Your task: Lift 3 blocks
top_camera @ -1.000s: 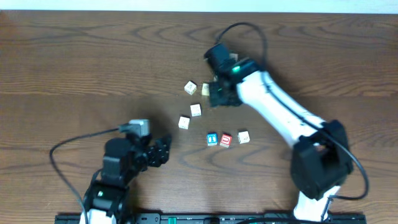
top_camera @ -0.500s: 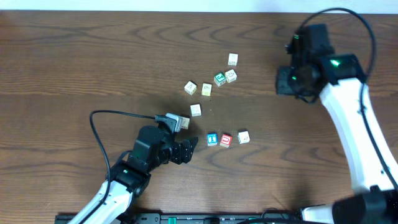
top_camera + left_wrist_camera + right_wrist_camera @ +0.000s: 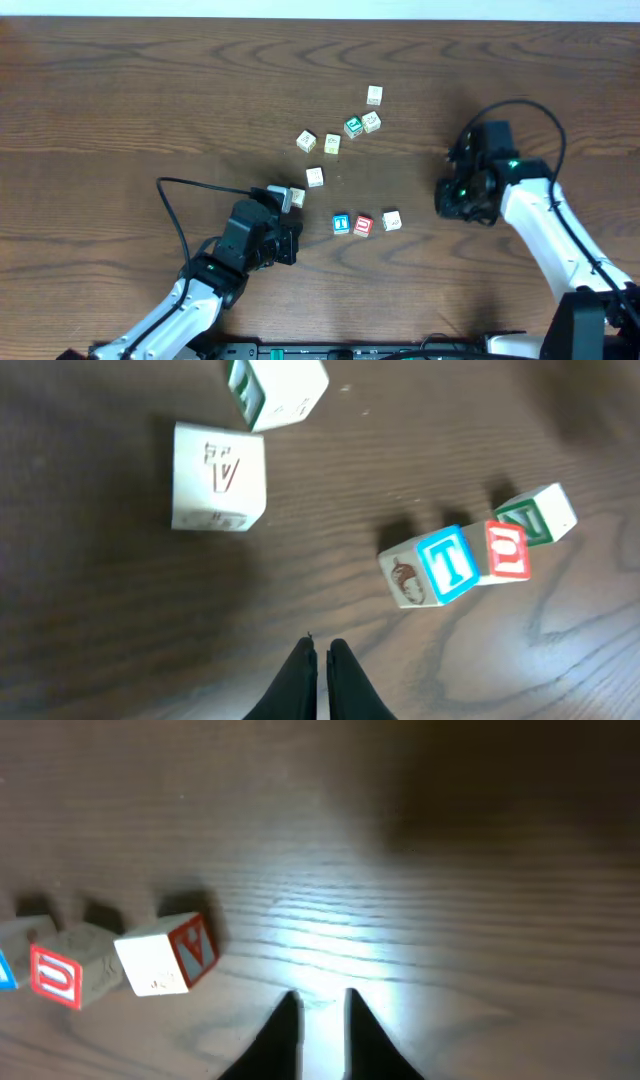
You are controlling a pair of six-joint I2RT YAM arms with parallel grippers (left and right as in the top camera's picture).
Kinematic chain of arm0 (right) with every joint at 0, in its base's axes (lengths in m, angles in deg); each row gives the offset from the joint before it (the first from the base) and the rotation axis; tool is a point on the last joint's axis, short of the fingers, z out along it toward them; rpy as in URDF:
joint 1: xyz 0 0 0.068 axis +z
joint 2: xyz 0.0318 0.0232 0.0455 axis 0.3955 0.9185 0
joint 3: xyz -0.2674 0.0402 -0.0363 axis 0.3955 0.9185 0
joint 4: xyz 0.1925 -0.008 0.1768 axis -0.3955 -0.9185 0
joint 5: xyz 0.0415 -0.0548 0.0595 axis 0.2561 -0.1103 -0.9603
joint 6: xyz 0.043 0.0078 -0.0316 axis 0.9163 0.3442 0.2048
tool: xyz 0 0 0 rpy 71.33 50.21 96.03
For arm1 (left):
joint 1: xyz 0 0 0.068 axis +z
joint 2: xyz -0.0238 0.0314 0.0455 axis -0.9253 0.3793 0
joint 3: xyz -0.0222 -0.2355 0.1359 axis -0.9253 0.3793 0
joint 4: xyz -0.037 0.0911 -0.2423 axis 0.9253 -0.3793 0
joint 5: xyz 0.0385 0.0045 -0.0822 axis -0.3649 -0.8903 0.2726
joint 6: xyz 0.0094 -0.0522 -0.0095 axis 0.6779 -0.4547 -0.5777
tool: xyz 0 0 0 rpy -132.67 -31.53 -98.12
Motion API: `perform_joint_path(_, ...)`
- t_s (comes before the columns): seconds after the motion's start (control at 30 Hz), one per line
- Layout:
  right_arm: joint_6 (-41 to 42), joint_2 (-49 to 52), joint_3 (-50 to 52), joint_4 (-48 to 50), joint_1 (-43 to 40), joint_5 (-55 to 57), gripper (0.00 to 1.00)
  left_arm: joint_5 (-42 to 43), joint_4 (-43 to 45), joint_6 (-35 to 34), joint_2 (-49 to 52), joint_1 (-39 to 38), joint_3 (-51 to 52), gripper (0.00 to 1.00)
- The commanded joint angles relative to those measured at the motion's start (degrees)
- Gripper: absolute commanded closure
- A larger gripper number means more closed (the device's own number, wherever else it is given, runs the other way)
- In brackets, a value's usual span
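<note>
Left tool (image 3: 320, 647): pinched closed, empty, near the blue block (image 3: 448, 560)
Right tool (image 3: 320, 996): narrow gap, empty
Row: blue block, red block (image 3: 508, 548), cream block (image 3: 152, 963) — on worktop (image 3: 120, 100)

A: What lies between the left gripper (image 3: 321, 655) and the row of cubes?
B: Bare dark wooden table (image 3: 120, 100), right up to the blue-faced wooden cube with the white letter (image 3: 341, 223). A pale cream wooden cube (image 3: 296, 198) sits just beside that arm's wrist.
A: And from the right?
B: Open wood from the right gripper (image 3: 322, 1010) to the cream cube with the reddish mark (image 3: 391, 220).
A: Could a finger slip between them?
B: No. The red-faced cube (image 3: 363, 225) is packed close between those two.
A: Behind the row?
B: Another pale cube (image 3: 315, 177) stands near. The green-faced cube (image 3: 353, 127) clusters farther back among more pale ones. The row's near side is bare.
</note>
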Motion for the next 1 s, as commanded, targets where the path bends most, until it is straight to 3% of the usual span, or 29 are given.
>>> perform_joint_path(0.0,0.33,-0.20,2.99,2.78,1.57,-2.23,0.99,-2.47,0.11,-3.45,2.47,-0.46,-1.29,0.93)
perform_joint_path(0.27,-1.42,-0.20,6.82,9.92,4.70,-2.45,0.99,-11.54,2.23,-12.26,9.07,-7.74,-1.31,0.93)
perform_joint_path(0.57,-6.84,0.63,6.84,12.04,10.14,-2.38,0.99,-11.37,9.75,-10.91,13.81,-9.22,-1.31,0.93)
perform_joint_path(0.97,-7.02,6.49,6.99,12.02,11.10,-5.16,0.99,-10.56,15.19,-4.98,15.15,-9.22,-1.38,0.93)
